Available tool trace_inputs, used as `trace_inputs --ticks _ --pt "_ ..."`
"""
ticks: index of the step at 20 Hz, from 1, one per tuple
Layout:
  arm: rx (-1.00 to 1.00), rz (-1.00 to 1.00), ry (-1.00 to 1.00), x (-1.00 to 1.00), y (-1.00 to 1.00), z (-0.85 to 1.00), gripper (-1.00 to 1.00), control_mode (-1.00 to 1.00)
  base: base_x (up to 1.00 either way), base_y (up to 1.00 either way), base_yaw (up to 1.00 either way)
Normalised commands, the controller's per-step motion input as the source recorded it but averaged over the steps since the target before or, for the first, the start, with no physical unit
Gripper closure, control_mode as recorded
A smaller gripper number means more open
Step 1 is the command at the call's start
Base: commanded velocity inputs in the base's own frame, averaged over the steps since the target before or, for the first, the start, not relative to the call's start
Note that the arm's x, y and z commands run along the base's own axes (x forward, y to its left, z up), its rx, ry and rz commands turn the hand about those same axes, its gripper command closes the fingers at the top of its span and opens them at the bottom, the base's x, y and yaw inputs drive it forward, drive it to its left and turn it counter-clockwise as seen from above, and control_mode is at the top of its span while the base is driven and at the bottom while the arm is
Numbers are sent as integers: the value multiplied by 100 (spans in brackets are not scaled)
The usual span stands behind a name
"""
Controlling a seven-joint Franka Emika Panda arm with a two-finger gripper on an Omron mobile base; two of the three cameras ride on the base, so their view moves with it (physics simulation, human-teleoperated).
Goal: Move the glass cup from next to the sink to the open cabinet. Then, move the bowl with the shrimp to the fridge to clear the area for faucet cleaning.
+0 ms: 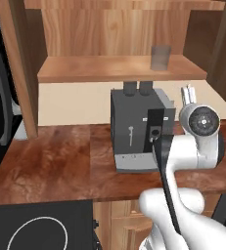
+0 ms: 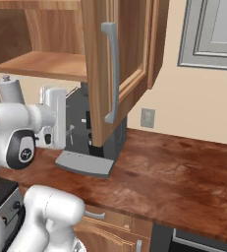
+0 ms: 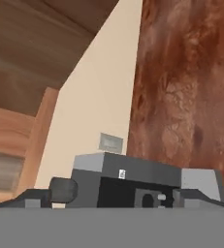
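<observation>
Glass cup (image 1: pixel 160 57) is parked on the open cabinet (image 1: pixel 119 68) shelf, around 1 o'clock above the coffee machine (image 1: pixel 136 129) on the bench (image 1: pixel 51 163). Can't tell if your claw is apart or together. It's probably light, slick, breakable, so grab mid-wall gently.

We log the boxy dark grey coffee machine (image 1: pixel 134 129) directly ahead of the claw, the thick brown wood shelf plank (image 1: pixel 119 69) above it, and bare reddish-brown wooden countertop (image 2: pixel 184 172) to its right.
</observation>
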Motion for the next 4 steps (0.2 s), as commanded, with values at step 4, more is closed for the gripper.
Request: trace_inputs --ticks 4 --pt "0 -6 0 -4 -7 0 -100 -100 0 0 0"
